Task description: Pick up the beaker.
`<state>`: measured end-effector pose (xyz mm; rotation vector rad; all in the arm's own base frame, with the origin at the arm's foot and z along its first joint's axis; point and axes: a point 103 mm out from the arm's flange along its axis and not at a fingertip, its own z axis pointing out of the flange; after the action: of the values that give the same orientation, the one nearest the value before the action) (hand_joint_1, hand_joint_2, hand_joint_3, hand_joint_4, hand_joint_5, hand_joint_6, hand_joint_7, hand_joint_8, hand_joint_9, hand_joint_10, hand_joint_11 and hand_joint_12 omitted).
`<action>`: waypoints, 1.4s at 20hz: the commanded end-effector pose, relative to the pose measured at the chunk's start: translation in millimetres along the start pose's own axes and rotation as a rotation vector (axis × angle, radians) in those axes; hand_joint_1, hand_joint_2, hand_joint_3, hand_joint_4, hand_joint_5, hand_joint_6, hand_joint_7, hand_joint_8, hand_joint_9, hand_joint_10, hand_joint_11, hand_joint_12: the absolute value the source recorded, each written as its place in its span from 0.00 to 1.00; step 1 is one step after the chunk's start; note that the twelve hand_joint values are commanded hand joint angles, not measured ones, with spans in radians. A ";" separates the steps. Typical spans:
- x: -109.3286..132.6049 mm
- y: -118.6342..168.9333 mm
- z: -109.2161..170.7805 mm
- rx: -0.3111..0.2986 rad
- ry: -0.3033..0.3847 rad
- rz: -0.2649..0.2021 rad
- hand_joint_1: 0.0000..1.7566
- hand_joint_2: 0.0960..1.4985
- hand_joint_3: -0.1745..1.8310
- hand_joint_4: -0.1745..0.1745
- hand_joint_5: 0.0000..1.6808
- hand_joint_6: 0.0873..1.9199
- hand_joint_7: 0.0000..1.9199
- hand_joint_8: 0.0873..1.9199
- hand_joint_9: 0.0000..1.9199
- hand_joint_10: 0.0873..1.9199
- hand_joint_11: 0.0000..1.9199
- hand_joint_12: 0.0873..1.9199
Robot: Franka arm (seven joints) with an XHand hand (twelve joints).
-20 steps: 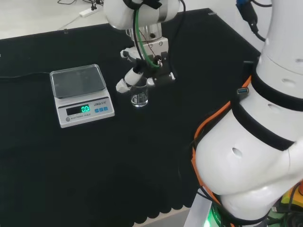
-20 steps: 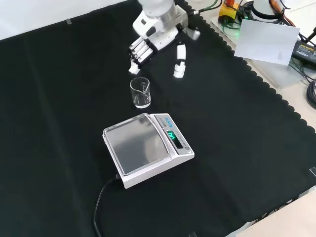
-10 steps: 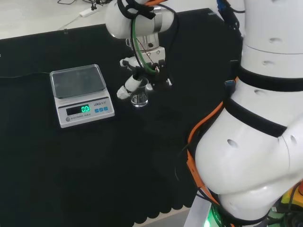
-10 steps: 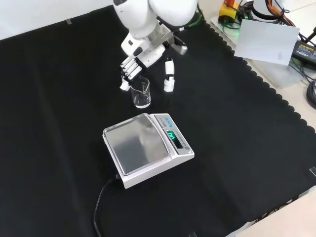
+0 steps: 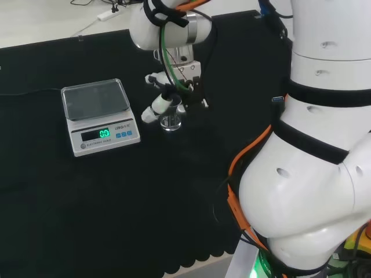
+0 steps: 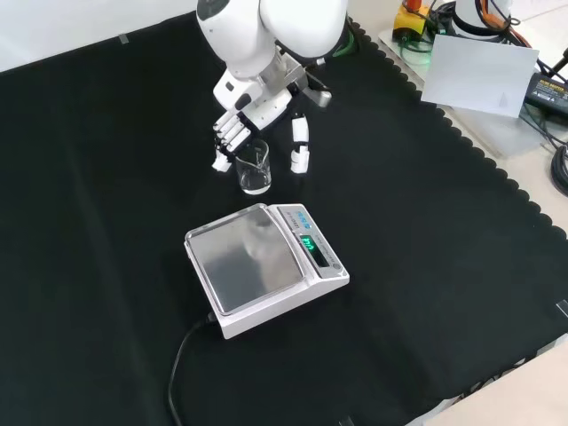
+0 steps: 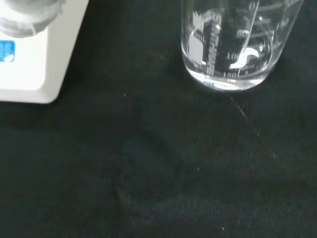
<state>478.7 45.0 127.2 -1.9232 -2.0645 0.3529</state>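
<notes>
White scale [image 6: 266, 268] is seen nearest in the front view on the black cloth [image 6: 426, 266]. Just beyond it the clear beaker [image 6: 253, 166] is stood upright, flanked by the hand [image 6: 257, 115], whose straight fingers [image 6: 226, 142] and thumb [image 6: 300, 146] are spread wide, nothing being held.

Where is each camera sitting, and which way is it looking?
Head view: behind and above the arm's base, looking over big white arm links at the hand, beaker and scale.
Front view: across the bench, looking down on the cloth; the hand comes in from the top.
Wrist view: at the wrist, close on the beaker and a corner of the scale.
All three share the beaker and scale.
</notes>
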 end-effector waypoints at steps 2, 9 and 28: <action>-13.8 11.3 17.8 0.021 0.025 0.018 0.39 0.37 0.16 0.63 0.01 0.00 0.03 0.33 0.02 0.46 0.00 0.65; -18.5 20.1 35.1 0.010 0.031 0.007 0.43 0.39 0.16 0.61 0.05 0.00 0.05 0.34 0.06 0.46 0.00 0.69; -19.8 26.4 23.6 -0.089 0.095 -0.001 0.57 0.37 0.30 0.48 0.32 0.00 0.33 0.31 0.38 0.33 0.15 0.73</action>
<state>494.5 27.3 94.1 -1.9505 -2.0525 0.1653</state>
